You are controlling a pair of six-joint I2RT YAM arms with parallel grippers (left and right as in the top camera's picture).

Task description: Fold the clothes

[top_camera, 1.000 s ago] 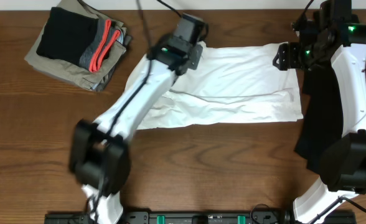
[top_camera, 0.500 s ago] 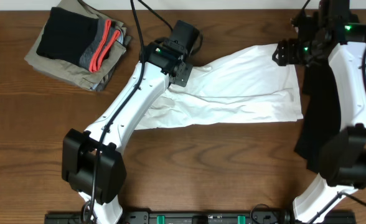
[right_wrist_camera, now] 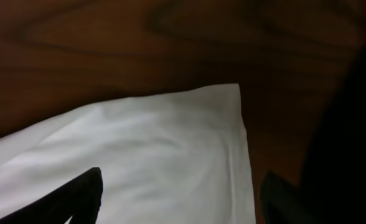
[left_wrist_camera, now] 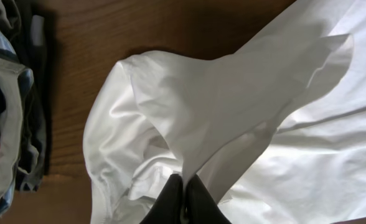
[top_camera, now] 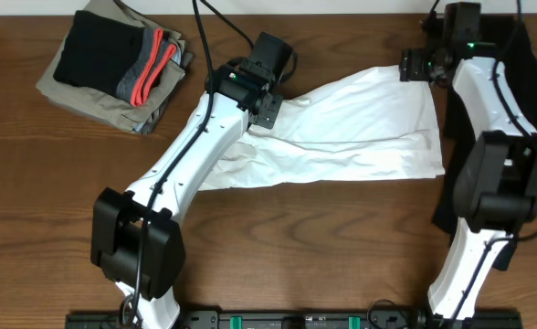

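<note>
A white T-shirt [top_camera: 360,132] lies partly folded across the middle of the wooden table; no print shows. My left gripper [top_camera: 270,102] is shut on a fold of the shirt near its left end and holds it lifted; in the left wrist view the black fingers [left_wrist_camera: 184,186] pinch white cloth [left_wrist_camera: 233,112]. My right gripper [top_camera: 413,66] hovers over the shirt's far right corner, open and empty. In the right wrist view its two fingers [right_wrist_camera: 180,193] straddle that corner of the shirt [right_wrist_camera: 170,143].
A pile of folded clothes [top_camera: 113,64], grey, black and red-trimmed, sits at the far left and shows in the left wrist view [left_wrist_camera: 9,106]. A dark garment [top_camera: 465,174] lies along the right edge by the right arm.
My left gripper pulled the shirt's left end towards me, then held still. My right gripper stayed open and moved down towards the far right corner.
</note>
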